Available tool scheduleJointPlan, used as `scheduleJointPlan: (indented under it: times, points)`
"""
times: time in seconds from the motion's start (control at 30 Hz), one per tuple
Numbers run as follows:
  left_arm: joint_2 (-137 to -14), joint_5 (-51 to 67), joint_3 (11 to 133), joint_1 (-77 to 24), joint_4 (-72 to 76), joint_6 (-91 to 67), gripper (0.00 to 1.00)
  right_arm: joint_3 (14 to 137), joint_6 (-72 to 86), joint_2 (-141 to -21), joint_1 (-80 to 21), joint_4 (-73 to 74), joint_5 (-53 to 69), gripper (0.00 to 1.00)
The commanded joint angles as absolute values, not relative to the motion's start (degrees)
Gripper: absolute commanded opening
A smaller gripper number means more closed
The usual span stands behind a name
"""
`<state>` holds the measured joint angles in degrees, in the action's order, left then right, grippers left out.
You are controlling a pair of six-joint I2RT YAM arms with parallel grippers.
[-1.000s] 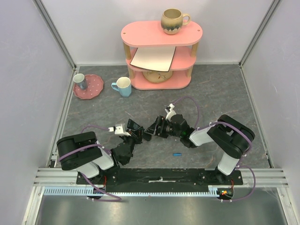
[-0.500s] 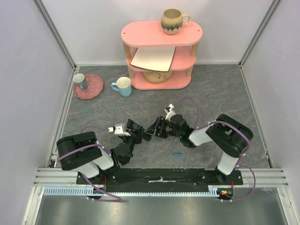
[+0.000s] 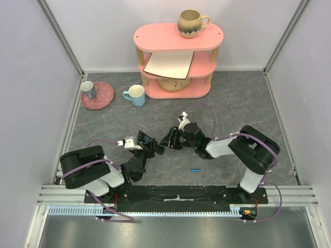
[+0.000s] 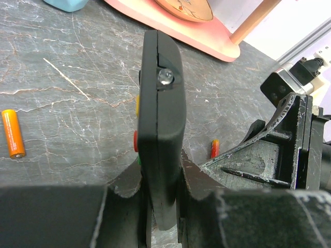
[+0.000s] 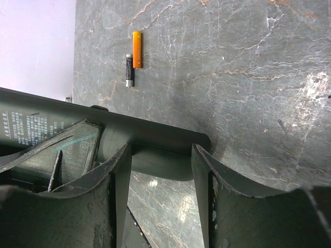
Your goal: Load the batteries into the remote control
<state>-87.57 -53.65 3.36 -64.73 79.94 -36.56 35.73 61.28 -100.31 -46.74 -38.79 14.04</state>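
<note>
Left arm: folded low at the near left corner, forearm reaching forward and to the right. The left gripper sits near the middle of the desk.

Right arm: elbow bent at the near right, forearm stretched to the left. The right gripper faces the left one, and the two nearly meet.

Left gripper: clamped on the near end of the remote control, which is held clear of the desk.

Remote, left wrist view: seen edge-on and standing on its narrow side. Its long axis runs straight away from the wrist, toward the pink shelf. The yellow, red and green buttons face left, and a small screw shows at the far end.

Remote, right wrist view: the black bar lies crosswise, with its rounded end across the gap between the fingers.

Right gripper: jaws apart. I cannot tell whether either finger touches the remote.

Batteries, all lying flat on the desk:
- orange battery beyond the remote, with a dark battery just beside it, roughly parallel
- blue battery well apart, nearer the right arm's base
</note>
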Motion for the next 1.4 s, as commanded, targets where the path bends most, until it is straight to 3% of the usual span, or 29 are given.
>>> scheduleJointPlan:
  times: [0.0,0.2,0.27,0.3,0.47,1.37]
  points:
    - [-87.28,-53.17,2.29,-65.21,95.36,-33.58,0.02,35.16,58.62,-101.51,-47.64,-29.18,11.34,0.55]
    - [-87.36,-53.7,1.93,-65.13,95.36,-33.57,0.02,33.85,59.41,-99.24,-47.55,-28.91,10.72,0.54]
    - [-87.28,-53.61,1.58,-65.13,95.36,-33.75,0.02,32.35,60.55,-97.65,-47.37,-33.19,10.72,0.59]
    - [-87.1,-53.7,1.5,-65.13,95.36,-33.84,0.02,31.73,60.9,-96.17,-47.29,-34.18,10.9,0.68]
    - [-86.75,-53.7,1.32,-65.21,95.36,-33.58,0.02,32.43,61.44,-93.43,-47.11,-36.82,11.16,0.79]
    - [-86.49,-53.0,1.41,-65.21,95.36,-33.31,0.02,34.28,64.42,-99.75,-47.02,-42.89,13.97,0.79]
